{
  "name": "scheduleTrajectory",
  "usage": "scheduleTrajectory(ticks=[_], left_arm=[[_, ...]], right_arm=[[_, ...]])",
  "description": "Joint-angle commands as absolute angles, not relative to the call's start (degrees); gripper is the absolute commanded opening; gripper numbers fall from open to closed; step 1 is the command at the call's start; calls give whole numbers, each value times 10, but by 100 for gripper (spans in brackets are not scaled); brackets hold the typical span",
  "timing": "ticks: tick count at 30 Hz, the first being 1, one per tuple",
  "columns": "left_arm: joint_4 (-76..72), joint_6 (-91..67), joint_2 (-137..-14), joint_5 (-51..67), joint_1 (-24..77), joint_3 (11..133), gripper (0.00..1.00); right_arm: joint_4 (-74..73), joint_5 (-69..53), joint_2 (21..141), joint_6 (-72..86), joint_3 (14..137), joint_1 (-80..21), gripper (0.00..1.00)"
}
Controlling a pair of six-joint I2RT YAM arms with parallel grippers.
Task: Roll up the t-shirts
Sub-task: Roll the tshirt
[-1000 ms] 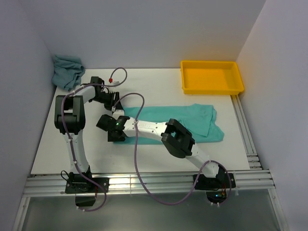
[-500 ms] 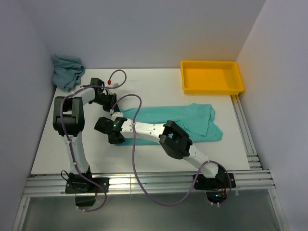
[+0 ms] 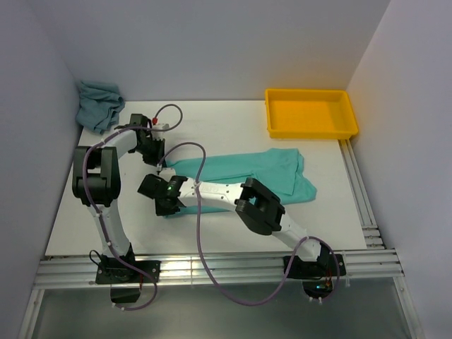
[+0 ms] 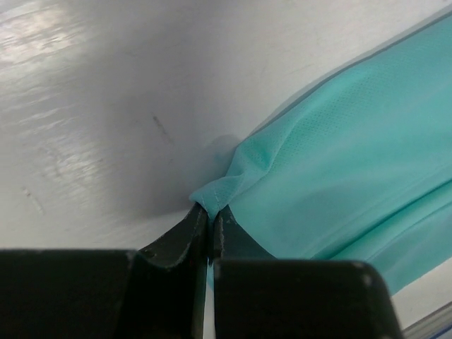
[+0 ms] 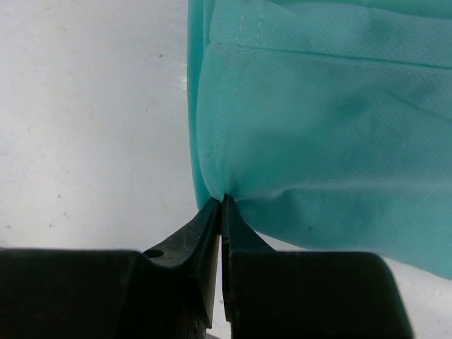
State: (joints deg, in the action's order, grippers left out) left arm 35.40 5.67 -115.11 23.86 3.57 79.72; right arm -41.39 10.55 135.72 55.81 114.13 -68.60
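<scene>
The mint-green t-shirt (image 3: pixel 247 169) lies folded into a long band across the middle of the white table (image 3: pixel 85 212). My left gripper (image 3: pixel 159 161) is shut on its far left corner; the pinched hem (image 4: pixel 212 194) shows between the fingertips in the left wrist view. My right gripper (image 3: pixel 167 206) is shut on the near left corner; in the right wrist view the cloth (image 5: pixel 311 127) bunches at the closed tips (image 5: pixel 222 200). The blue-grey teal t-shirt (image 3: pixel 99 104) lies crumpled at the far left corner.
A yellow tray (image 3: pixel 311 113) stands at the far right of the table. White walls close in on the left, back and right. Metal rails run along the near edge (image 3: pixel 212 268) and the right edge.
Both grippers have moved left with the shirt's left corners pinched. The whole mint-green shirt has slid left, its right end pulling away from the right rail.
</scene>
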Motion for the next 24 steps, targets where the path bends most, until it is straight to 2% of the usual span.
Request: scheduleTrajectory(ticks=[1, 10, 15, 24], left_arm=[[362, 52, -1113, 185, 38, 814, 4], [383, 38, -1120, 134, 67, 850, 3], [392, 28, -1118, 120, 80, 866, 6], [416, 15, -1136, 94, 109, 908, 10]], right_arm=[[-367, 91, 1298, 548, 1125, -679, 8], [-301, 66, 1268, 550, 1086, -661, 8], [-301, 70, 1258, 552, 1080, -650, 7], [-246, 74, 1204, 566, 987, -632, 6]])
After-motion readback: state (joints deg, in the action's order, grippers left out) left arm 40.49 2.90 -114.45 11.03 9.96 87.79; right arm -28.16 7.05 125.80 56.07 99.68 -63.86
